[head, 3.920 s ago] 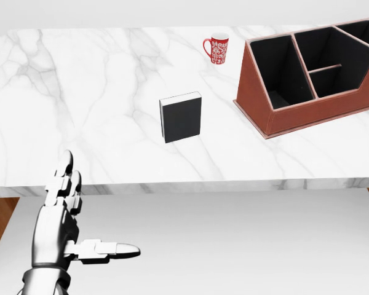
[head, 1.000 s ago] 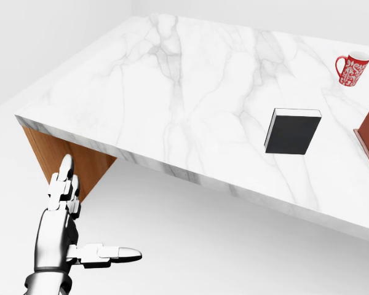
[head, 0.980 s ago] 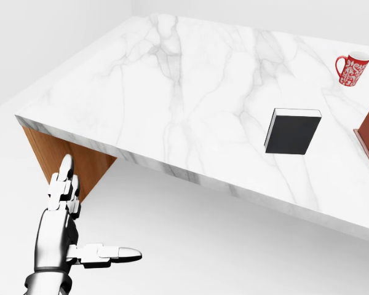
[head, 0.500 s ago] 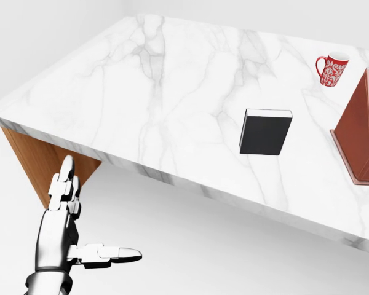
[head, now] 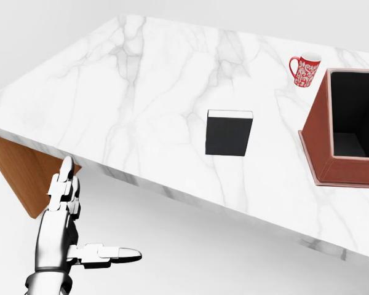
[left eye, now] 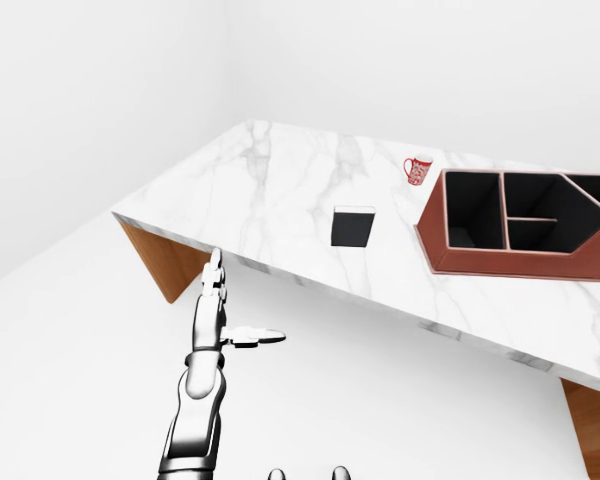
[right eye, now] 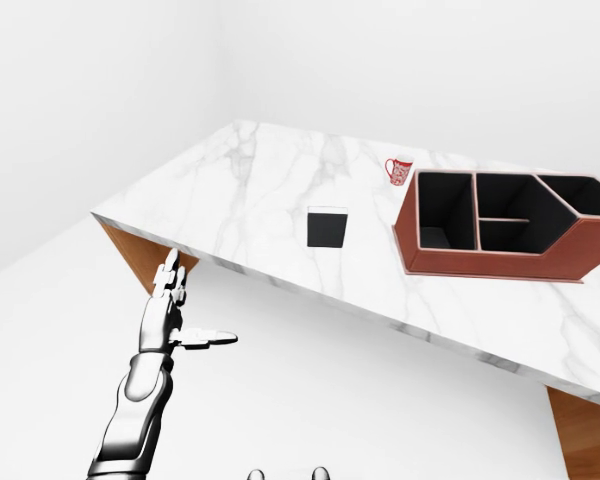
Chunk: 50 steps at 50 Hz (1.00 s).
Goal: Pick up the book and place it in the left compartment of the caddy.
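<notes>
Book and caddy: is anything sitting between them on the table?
No. In the head view only bare marble table lies between the book and the caddy. The red mug stands further up the view, off that stretch.

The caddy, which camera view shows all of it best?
The right-eye view: most of the caddy shows, with all its compartments. The left-eye view clips more of its right end at the picture's edge, and the head view shows only its left compartment.
</notes>
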Available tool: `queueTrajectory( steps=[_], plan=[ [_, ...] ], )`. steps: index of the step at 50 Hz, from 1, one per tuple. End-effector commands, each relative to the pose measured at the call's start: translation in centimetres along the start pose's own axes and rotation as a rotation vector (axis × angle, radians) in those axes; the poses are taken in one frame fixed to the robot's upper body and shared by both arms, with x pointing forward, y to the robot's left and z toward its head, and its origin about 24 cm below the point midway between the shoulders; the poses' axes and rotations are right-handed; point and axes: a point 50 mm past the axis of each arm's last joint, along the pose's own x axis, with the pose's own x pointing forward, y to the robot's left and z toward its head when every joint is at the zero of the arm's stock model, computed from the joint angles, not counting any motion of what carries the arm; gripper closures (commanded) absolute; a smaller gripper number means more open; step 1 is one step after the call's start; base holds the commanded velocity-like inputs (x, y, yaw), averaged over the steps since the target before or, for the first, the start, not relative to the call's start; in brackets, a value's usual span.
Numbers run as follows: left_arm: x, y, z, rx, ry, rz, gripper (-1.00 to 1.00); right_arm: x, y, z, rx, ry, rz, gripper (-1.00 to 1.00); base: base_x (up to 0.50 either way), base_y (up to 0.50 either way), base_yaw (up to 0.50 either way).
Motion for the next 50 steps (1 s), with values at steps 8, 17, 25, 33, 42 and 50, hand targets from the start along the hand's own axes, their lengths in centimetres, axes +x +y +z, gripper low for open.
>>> queueTrajectory(
  steps=[8,17,25,33,42,50],
  plan=[
    [-0.10,0.02,0.27,0.001,-0.012,0.001,-1.00,-0.01,0.04,-0.14,-0.002,0.005,0.002,-1.00,0.13,-0.28,0.00],
    [-0.06,0.04,-0.09,0.000,0.004,0.001,-1.00,-0.02,0.02,-0.16,-0.005,0.007,0.002,-1.00,0.13,-0.28,0.00],
    [-0.29,-0.02,0.40,0.002,-0.017,0.002,-1.00,-0.03,0.03,-0.03,-0.009,0.004,0.002,-1.00,0.13,-0.28,0.00],
    [-0.38,0.03,0.14,0.000,-0.006,0.004,-1.00,-0.01,-0.02,-0.12,-0.011,0.007,0.000,-1.00,0.13,-0.28,0.00],
    [-0.47,-0.01,0.34,-0.007,-0.014,0.000,-1.00,-0.06,-0.08,-0.27,-0.011,0.013,-0.002,-1.00,0.13,-0.28,0.00],
    [-0.55,0.04,0.64,-0.020,-0.026,-0.002,-1.00,0.00,-0.08,-0.33,-0.013,0.016,-0.006,-1.00,0.13,-0.28,0.00]
  ],
)
